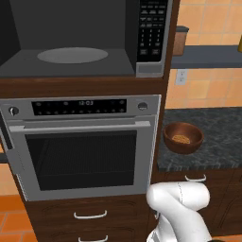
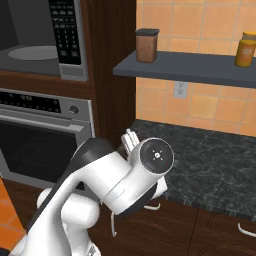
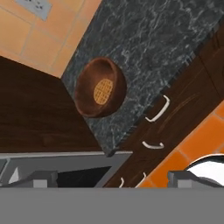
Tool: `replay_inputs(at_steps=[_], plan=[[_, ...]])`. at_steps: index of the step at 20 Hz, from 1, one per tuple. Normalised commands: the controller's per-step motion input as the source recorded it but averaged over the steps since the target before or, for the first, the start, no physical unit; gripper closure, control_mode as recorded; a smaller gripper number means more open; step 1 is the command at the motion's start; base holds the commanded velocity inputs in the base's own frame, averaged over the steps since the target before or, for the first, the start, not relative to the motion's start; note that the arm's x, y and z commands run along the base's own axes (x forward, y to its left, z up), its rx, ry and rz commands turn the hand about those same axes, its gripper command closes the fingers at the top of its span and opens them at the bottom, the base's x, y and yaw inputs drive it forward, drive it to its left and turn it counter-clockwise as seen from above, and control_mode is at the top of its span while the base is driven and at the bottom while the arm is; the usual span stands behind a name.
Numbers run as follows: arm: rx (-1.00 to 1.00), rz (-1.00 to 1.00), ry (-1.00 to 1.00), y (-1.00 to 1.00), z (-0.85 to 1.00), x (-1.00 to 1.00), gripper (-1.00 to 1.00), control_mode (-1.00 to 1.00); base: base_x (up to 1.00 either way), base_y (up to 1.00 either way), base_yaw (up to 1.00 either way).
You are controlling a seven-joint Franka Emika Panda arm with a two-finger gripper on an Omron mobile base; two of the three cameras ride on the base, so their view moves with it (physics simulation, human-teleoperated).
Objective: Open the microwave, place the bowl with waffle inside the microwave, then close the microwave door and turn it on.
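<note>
Wooden-looking matt bowl with waffle [image 3: 100,92], speckled stone-like counter [image 1: 222,137], brushed-metal oven [image 1: 80,146], dark wood cabinets [image 3: 39,118]

Glossy white arm [image 2: 107,187] of rounded, bulbous segments with dark grey joint bands; a round dark grey cap with small central screws closes one joint [image 2: 156,155]

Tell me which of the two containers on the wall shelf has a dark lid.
The brown jar at the shelf's left end, nearest the microwave; the other container is orange-yellow throughout.
</note>
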Motion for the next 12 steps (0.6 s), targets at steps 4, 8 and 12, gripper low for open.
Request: replay_inputs(at_steps=[4, 8, 12], plan=[[0.01, 0.01, 0.01, 0.00, -0.22, 0.54, -1.00, -1.00, 0.00, 0.00, 0.00], [0.01, 0.10, 0.05, 0.00, -0.24, 0.63, -1.00, -1.00, 0.00, 0.00, 0.00], [0.00, 0.14, 0.11, 0.00, -0.32, 0.65, -1.00, -1.00, 0.00, 0.00, 0.00]])
